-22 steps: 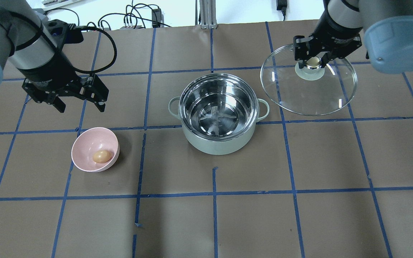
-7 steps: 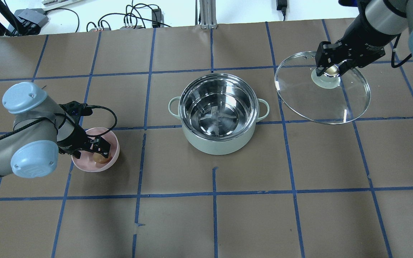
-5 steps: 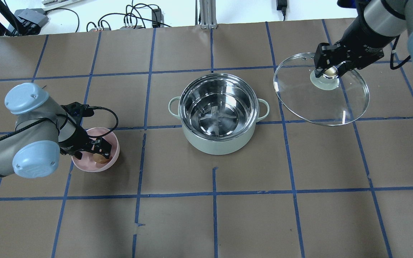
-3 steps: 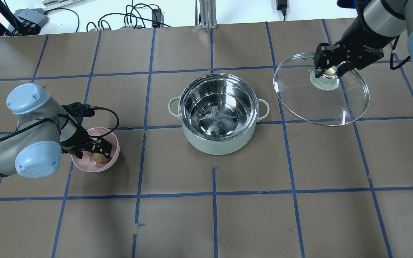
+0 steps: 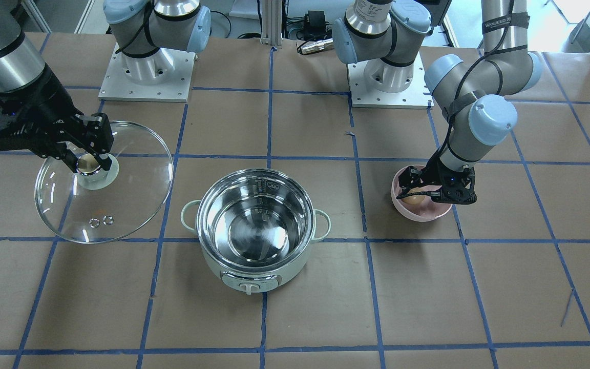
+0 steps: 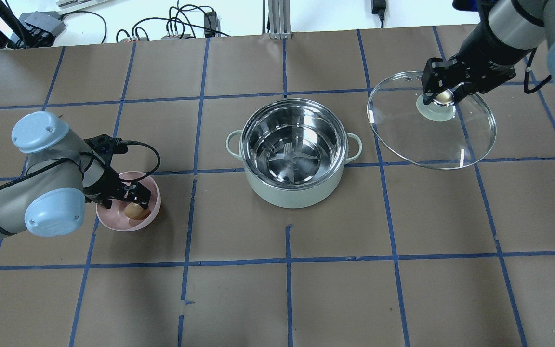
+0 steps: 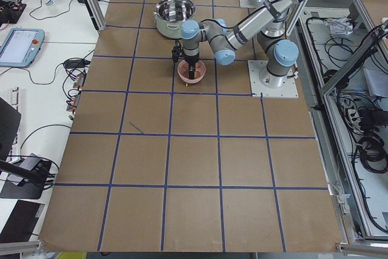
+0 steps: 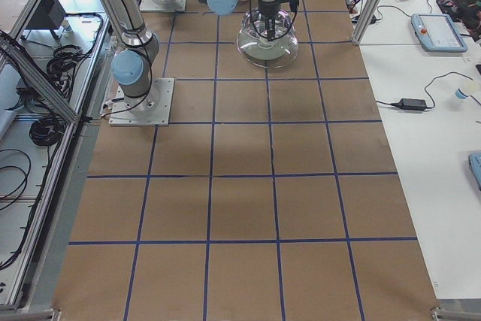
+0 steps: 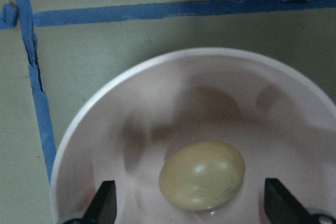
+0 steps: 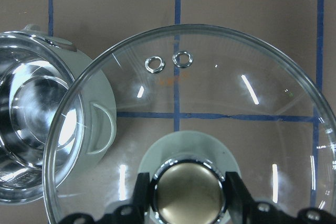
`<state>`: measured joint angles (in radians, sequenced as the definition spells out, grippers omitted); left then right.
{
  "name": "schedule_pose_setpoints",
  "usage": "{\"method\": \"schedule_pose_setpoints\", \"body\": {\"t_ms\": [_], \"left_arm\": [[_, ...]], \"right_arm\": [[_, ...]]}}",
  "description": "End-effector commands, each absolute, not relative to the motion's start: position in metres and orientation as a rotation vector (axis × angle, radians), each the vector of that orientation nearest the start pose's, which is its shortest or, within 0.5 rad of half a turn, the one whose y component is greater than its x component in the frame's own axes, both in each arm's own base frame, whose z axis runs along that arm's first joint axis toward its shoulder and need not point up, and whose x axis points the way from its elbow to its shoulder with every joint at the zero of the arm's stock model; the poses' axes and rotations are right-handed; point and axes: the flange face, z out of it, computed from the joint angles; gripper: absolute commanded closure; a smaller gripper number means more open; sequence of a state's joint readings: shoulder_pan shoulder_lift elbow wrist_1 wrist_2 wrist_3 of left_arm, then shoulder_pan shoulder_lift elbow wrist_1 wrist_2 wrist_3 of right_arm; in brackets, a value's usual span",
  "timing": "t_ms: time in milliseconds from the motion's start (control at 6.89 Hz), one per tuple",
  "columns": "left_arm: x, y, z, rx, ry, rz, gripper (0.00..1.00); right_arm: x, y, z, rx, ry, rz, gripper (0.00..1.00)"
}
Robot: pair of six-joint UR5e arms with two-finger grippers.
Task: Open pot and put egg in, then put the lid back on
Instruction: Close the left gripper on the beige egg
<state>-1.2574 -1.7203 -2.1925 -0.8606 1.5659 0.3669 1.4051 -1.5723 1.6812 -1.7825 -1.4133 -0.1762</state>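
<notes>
The mint-green pot [image 6: 293,195] stands open and empty mid-table; it also shows in the front view [image 5: 259,269]. The brown egg [image 6: 135,211] lies in a pink bowl [image 6: 113,221]. My left gripper [image 6: 125,202] is down in that bowl, open. In the left wrist view its fingertips [image 9: 105,200] stand either side of the egg [image 9: 202,176], apart from it. My right gripper [image 6: 443,96] is shut on the golden knob of the glass lid [image 6: 431,140] and holds it right of the pot. The right wrist view shows the lid [image 10: 210,87] and the pot's handle below it.
Brown paper with blue tape grid lines covers the table. The two arm bases [image 5: 146,77] stand at the robot's side of it. Cables and a metal post [image 6: 277,19] lie beyond the far edge.
My left gripper came down from above the table into the pink bowl, around the egg. My right gripper carried the lid a little further right; over the last second both barely moved.
</notes>
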Motion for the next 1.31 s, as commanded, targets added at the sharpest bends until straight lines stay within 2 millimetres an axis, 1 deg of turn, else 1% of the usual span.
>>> {"method": "schedule_pose_setpoints", "body": {"t_ms": [0,145,290,580,725,870,1015,1160], "left_arm": [[0.008,-0.460,0.201,0.087,3.160,0.063,0.01],[0.008,-0.460,0.201,0.087,3.161,0.065,0.01],[0.008,-0.460,0.200,0.087,3.161,0.068,0.01],[0.008,-0.460,0.191,0.087,3.168,0.100,0.01],[0.008,-0.459,0.190,0.087,3.168,0.102,0.03],[0.008,-0.459,0.189,0.087,3.169,0.109,0.07],[0.008,-0.460,0.189,0.087,3.169,0.109,0.29],[0.008,-0.459,0.187,0.087,3.169,0.114,0.56]], "right_arm": [[0.065,-0.516,0.457,-0.031,2.997,-0.192,0.50],[0.064,-0.514,0.450,-0.036,2.995,-0.171,0.50],[0.064,-0.513,0.447,-0.033,2.993,-0.167,0.50],[0.063,-0.514,0.448,-0.043,3.002,-0.179,0.50],[0.064,-0.514,0.448,-0.041,2.997,-0.180,0.50],[0.064,-0.514,0.447,-0.043,2.994,-0.179,0.50],[0.064,-0.514,0.447,-0.043,2.994,-0.179,0.50],[0.064,-0.514,0.447,-0.041,2.994,-0.179,0.50]]}}
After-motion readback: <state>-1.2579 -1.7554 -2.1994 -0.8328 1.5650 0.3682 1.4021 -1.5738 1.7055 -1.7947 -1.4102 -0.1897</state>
